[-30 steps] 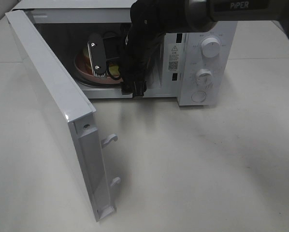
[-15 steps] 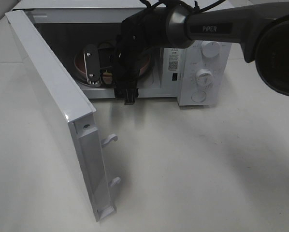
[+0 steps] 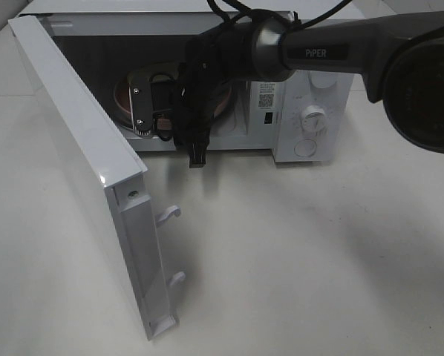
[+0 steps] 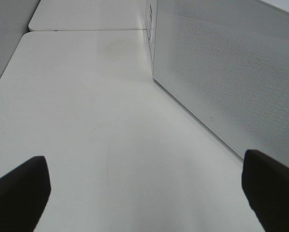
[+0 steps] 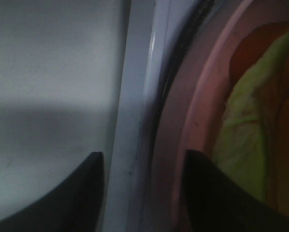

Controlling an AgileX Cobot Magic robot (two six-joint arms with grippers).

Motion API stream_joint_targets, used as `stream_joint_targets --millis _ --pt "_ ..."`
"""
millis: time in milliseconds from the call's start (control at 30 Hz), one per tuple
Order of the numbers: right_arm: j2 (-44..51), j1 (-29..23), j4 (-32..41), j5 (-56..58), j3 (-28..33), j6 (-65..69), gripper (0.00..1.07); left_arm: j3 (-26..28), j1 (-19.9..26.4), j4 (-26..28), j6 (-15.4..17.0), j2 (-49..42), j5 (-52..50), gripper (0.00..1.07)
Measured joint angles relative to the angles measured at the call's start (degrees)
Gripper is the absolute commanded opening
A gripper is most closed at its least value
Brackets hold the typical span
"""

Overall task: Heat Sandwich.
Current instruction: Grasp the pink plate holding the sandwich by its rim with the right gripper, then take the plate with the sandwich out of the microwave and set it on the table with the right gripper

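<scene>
White table, bare mostly. White microwave at 12 o'clock, door open toward 8 o'clock.

- We see the open door standing like a wall along the counter's left side, its latch hooks jutting into the passage.
- The right arm blocks most of the microwave mouth.
- A pink plate fills the cavity floor.
- We find bare counter before the microwave.
- The left jaws face bare counter beside a perforated white panel.

Pink plate, greenish sandwich
</scene>
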State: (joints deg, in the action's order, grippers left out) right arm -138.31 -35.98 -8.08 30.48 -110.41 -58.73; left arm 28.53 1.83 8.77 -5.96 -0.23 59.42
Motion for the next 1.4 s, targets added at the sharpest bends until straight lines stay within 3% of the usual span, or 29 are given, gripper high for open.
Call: stream_joint_targets --millis 33,67,100,1400 --pt "0.06 0.0 0.0 -0.06 -0.23 0.0 0.14 0.0 0.0 0.0 0.0 0.0 0.0 1.01" --pt "0.06 0.0 0.0 -0.06 -0.4 0.0 0.04 0.0 0.0 0.0 0.0 0.0 0.0 1.01" --pt "0.17 0.0 0.29 0.17 -0.52 0.0 0.0 0.0 0.0 0.0 0.0 0.0 0.0 1.01" --pt "1.78 0.29 -0.06 2.86 -0.17 -6.07 0.0 0.0 0.0 0.0 0.0 0.0 0.0 1.01"
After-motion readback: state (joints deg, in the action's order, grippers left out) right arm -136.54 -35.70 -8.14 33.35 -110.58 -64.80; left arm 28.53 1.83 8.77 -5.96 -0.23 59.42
